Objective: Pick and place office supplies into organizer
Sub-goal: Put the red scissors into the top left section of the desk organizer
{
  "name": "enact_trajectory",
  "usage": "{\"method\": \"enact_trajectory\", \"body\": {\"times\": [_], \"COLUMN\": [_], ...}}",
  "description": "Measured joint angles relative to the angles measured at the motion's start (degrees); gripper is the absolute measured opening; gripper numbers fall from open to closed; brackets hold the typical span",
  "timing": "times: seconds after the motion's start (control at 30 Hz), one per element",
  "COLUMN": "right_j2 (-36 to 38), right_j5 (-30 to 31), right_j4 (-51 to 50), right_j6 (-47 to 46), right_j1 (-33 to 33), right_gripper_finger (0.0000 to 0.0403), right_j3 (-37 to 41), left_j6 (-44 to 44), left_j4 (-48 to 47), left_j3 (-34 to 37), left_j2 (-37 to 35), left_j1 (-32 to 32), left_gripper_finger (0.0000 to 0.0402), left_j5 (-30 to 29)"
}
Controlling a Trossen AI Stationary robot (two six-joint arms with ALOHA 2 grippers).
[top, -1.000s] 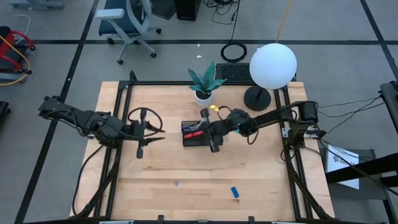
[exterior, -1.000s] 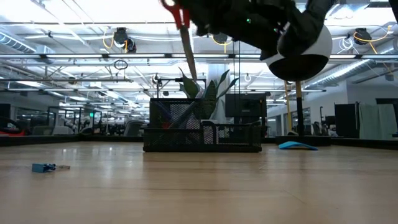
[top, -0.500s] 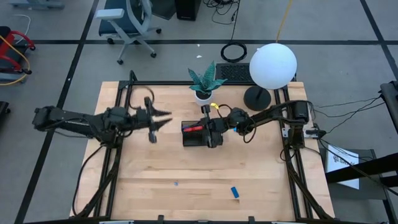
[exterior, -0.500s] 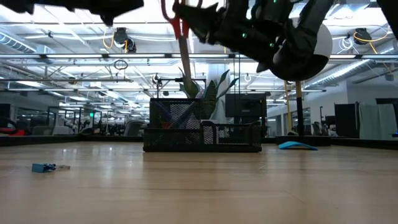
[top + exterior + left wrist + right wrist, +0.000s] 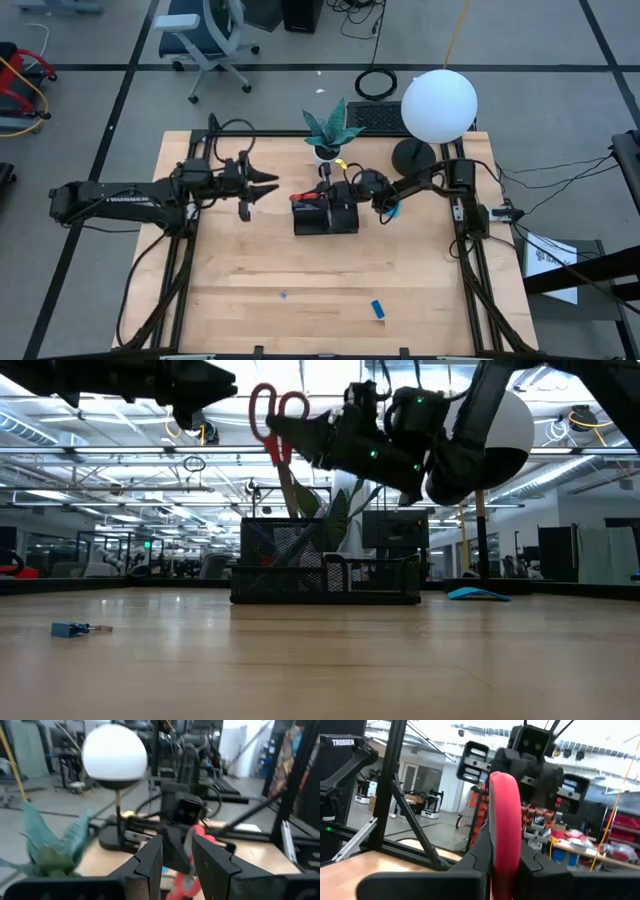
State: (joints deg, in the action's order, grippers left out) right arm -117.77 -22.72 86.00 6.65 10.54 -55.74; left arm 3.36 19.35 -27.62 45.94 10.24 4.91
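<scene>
Scissors [image 5: 280, 445], red-handled: I hold them clamped in right gripper [image 5: 325, 197], blades down, apparently over organizer [image 5: 325, 217]; left gripper [image 5: 262, 186] waits nearby, half-spread, empty.

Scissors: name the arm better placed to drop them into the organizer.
Right. The right gripper is shut on the red-handled scissors, blades pointing down into the organizer. The left gripper is beside it, holding nothing.
</scene>
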Motion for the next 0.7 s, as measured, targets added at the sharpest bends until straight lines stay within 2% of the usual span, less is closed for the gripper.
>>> {"method": "enact_trajectory", "body": {"times": [0.23, 0.33, 0.43, 0.7], "right_j2": [-3.6, -5.1, -5.5, -4.6], "right_j5": [0.7, 3.3, 6.3, 7.8], "right_j4": [-0.1, -1.1, -2.0, -1.6], "right_j6": [-1.5, -2.0, -2.9, -3.0], "right_j1": [0.5, 0.6, 0.9, 1.2], "right_gripper_finger": [0.0022, 0.0023, 0.0043, 0.0102], "right_j3": [-0.8, -0.8, -0.8, -0.8], "left_j6": [0.4, 0.7, 1.3, 1.4], "left_j4": [2.8, 3.4, 3.3, 3.3], "left_j3": [0.0, 0.0, 0.0, 0.0], "left_j2": [-0.2, -0.3, -0.3, -0.3], "left_j1": [-0.2, -0.3, -0.6, -0.6], "left_gripper_finger": [0.0113, 0.0113, 0.0113, 0.0113], "left_j5": [1.5, 1.8, 2.1, 2.2]}}
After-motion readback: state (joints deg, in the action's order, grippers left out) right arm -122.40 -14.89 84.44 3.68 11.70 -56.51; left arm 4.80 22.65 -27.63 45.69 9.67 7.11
